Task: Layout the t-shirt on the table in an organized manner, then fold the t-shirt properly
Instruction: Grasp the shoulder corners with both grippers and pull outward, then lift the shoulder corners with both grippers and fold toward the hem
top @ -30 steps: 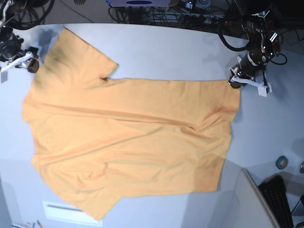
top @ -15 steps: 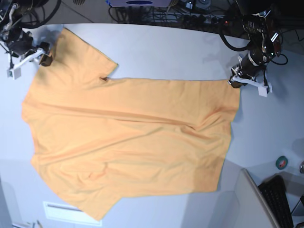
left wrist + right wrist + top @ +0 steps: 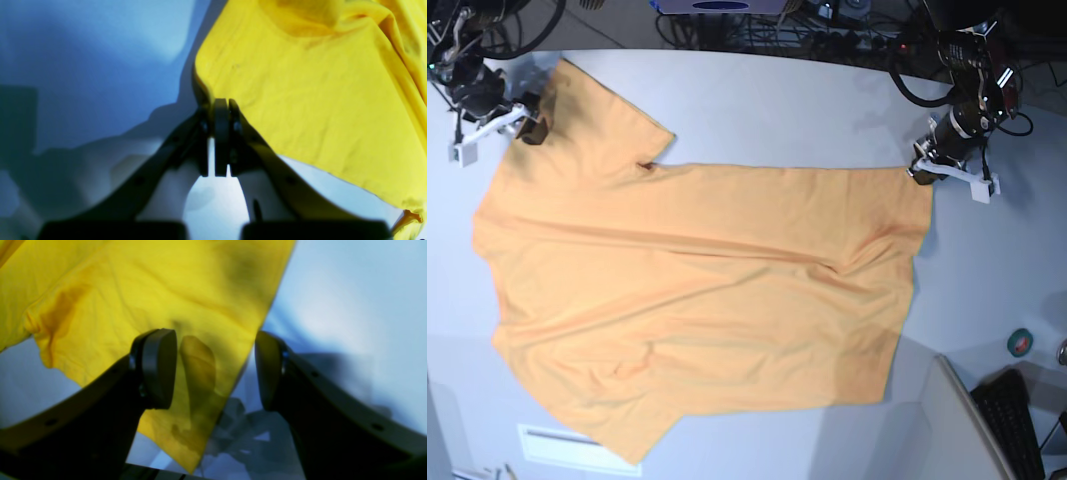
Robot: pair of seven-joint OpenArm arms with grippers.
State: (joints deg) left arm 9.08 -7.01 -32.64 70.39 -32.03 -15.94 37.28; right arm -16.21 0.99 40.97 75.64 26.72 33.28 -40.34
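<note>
left fingers (image 3: 222,110) are pinching my t-shirt (image 3: 697,300) at its far hem corner; right fingers (image 3: 213,368) are gaping wide, straddling a sleeve edge. i'm seeing it lying spread across the bench (image 3: 777,110).

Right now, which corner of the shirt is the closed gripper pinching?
Find the plain orange-yellow cotton t-shirt spread across the wide white-grey table. The left gripper is shut on its hem corner, the only corner that touches a gripper.
</note>
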